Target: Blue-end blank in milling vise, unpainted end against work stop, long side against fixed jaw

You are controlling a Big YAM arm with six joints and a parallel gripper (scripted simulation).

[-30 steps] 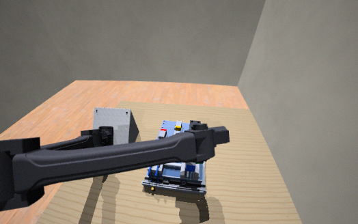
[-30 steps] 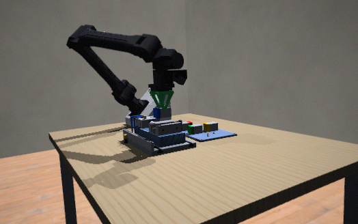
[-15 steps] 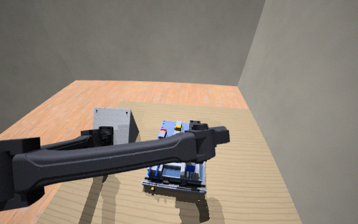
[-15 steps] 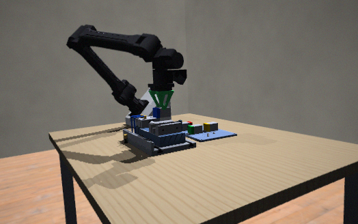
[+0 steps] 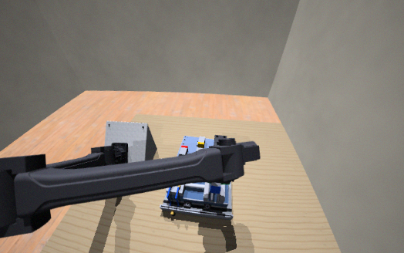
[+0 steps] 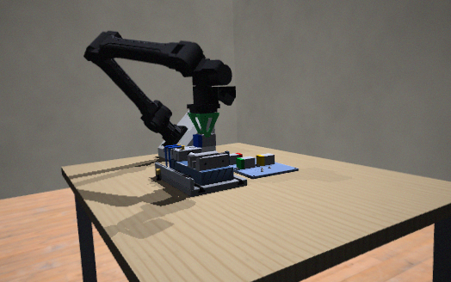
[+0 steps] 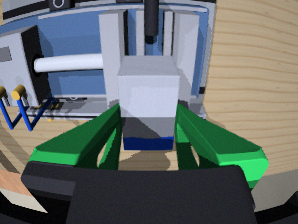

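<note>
My gripper with green fingers is shut on the grey blank with the blue end. It holds the blank level, a little above the milling vise. In the wrist view the blue end points toward the camera, away from the dark work stop rod at the far side of the vise. The blank hangs over the gap between two pale bars. In the exterior view the gripper points straight down with the blank just over the vise top. In the top view the blank's blue end shows just below the arm.
Blue hoses and a white cylinder sit on the vise's left side. The blue plate beyond the vise carries the red-ended, green-ended and yellow-ended blanks. A grey box stands behind the vise.
</note>
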